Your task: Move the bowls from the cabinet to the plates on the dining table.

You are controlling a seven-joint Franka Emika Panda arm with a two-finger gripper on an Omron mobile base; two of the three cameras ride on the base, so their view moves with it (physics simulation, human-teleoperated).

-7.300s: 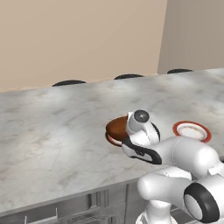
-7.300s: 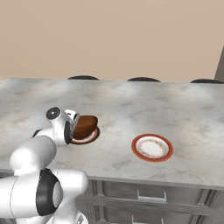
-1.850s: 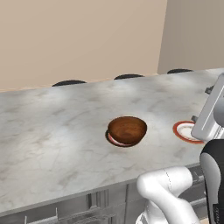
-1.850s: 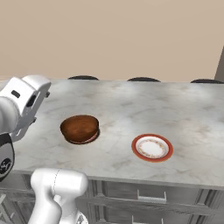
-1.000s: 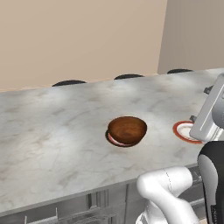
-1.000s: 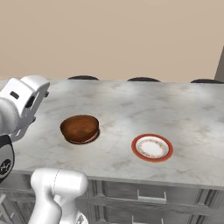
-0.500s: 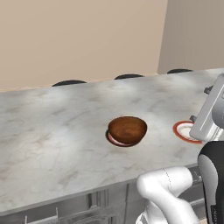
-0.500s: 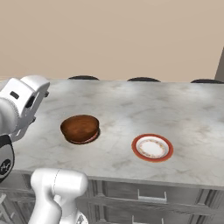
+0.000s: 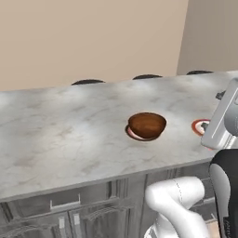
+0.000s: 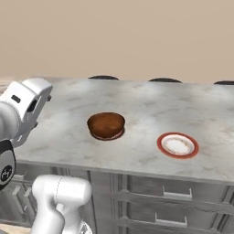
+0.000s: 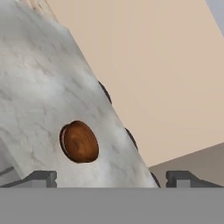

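The dark reddish-brown bowl [image 9: 147, 124] [image 10: 106, 124] [image 11: 81, 142] sits upright on one red-rimmed plate [image 9: 130, 134] near the middle of the marbled dining table [image 9: 60, 135] [image 10: 151, 109]. The second plate [image 10: 160, 144] [image 9: 195, 126] lies bare to its right, partly behind my arm in the left base view. My gripper [image 11: 111, 179] hangs well back from the bowl, open, with its fingertips [image 11: 41, 178] wide apart and nothing between them. The cream bowl and the cabinet are out of view.
Dark chair backs [image 9: 87, 82] [image 10: 103, 77] show along the table's far edge, with a beige wall behind them. Grey drawers and doors [image 10: 178, 196] run below the near edge. My white arm rises at the near side of the table.
Seven seconds ago my gripper was at the brown bowl over the plate; it has let go and drawn back, leaving the bowl there. Over the last two seconds only my base has moved.
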